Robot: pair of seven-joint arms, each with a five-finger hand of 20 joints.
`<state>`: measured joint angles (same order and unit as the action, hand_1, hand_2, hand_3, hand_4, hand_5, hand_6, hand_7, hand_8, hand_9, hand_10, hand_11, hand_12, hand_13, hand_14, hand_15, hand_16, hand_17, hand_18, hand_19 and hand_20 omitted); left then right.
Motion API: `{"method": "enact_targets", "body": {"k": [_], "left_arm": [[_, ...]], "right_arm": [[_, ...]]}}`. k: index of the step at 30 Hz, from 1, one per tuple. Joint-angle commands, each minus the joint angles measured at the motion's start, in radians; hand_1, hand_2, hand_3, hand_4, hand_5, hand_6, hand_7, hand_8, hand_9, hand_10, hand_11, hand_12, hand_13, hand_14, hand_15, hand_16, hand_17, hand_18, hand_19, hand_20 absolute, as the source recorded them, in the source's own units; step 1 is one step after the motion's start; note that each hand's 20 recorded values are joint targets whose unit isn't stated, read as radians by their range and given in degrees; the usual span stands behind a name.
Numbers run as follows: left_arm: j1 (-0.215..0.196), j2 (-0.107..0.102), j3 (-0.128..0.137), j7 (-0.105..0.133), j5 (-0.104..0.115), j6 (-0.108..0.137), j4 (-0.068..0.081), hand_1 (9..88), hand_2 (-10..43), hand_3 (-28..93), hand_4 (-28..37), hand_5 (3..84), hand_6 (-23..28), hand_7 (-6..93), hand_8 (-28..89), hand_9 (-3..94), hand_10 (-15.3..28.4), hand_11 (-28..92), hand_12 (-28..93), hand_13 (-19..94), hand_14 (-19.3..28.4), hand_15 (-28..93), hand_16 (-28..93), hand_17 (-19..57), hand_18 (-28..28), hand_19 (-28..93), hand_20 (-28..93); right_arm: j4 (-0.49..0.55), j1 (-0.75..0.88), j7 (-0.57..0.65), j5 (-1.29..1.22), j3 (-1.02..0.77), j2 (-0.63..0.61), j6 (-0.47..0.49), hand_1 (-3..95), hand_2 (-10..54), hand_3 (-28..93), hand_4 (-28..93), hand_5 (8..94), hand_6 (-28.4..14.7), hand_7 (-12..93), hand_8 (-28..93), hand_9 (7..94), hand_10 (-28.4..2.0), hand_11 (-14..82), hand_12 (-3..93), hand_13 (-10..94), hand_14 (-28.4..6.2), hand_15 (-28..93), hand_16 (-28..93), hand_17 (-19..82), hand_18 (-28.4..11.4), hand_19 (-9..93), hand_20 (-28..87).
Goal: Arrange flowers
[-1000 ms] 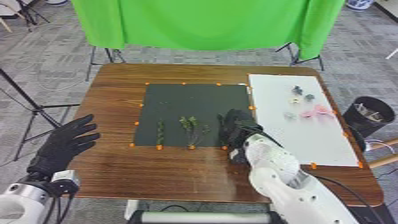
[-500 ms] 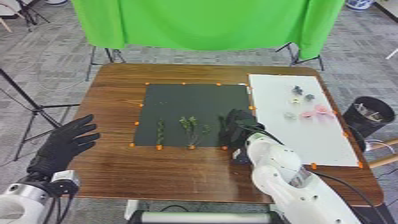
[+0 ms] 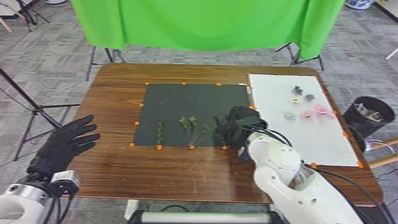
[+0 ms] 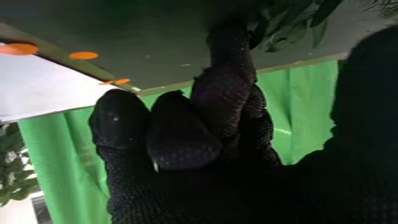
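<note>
Possibly liable to push the leafy sprig [image 4: 298, 27] askew on the dark mat [image 3: 182, 107], just beside the right hand [image 3: 242, 125], owing to that hand's loosely bent fingers and parted thumb (left hand [image 3: 59, 145], well apart, spread wide).

Green cloth [image 3: 209, 22] hangs beyond the table [image 3: 160, 172], black bin [image 3: 364, 127] beside it.

Dark mat [image 3: 178, 100]: right edge partly hidden by right robot hand [image 3: 240, 124].
Leaves [image 4: 298, 17]: cut off by frame edge, right wrist view.
Pink flowers [image 3: 319, 112]: petals too small to tell.
</note>
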<state>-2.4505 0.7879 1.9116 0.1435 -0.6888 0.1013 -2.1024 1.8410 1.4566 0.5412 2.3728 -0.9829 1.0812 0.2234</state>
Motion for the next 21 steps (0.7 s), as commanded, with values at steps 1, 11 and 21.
{"method": "enact_targets", "body": {"k": [1,11,21], "left_arm": [[-0.009,0.011,0.004,-0.016,-0.008,-0.016,0.002,25.6,1.7,70,-26.4,30.7,4.4,18.8,-11,26.9,13.2,22,14,23,17.2,34,-2,-9.4,22.9,46,6],[-0.012,0.007,0.007,-0.014,-0.007,-0.015,0.001,25.6,1.7,70,-26.4,30.7,4.3,18.9,-11,26.9,13.1,22,14,23,17.2,34,-2,-9.3,22.9,46,6],[-0.039,0.005,0.012,0.007,0.001,0.003,-0.008,25.7,1.7,71,-26.5,30.7,4.3,19.0,-11,26.9,13.2,22,14,23,17.2,34,-2,-9.4,22.9,46,6]], "right_arm": [[0.010,0.046,0.030,0.004,-0.028,-0.016,0.036,16.0,-9.4,79,-23,57.6,-6.2,51,-15,74.1,-11.9,60.2,44.5,74,-6.9,86,40,46,-22.8,93,56],[0.091,0.053,0.062,-0.002,-0.143,-0.161,-0.180,11.7,-2.2,77,-19,51.4,-8.0,41,-13,65.1,-14.6,54.5,39.4,73,-7.9,86,40,44,-23.8,93,55],[0.016,0.047,0.062,0.065,-0.146,-0.330,-0.165,26.8,-9.4,87,-24,36.3,-7.5,37,-14,43.7,-13.8,30.0,23.1,60,-8.9,87,31,35,-21.6,91,47]]}}
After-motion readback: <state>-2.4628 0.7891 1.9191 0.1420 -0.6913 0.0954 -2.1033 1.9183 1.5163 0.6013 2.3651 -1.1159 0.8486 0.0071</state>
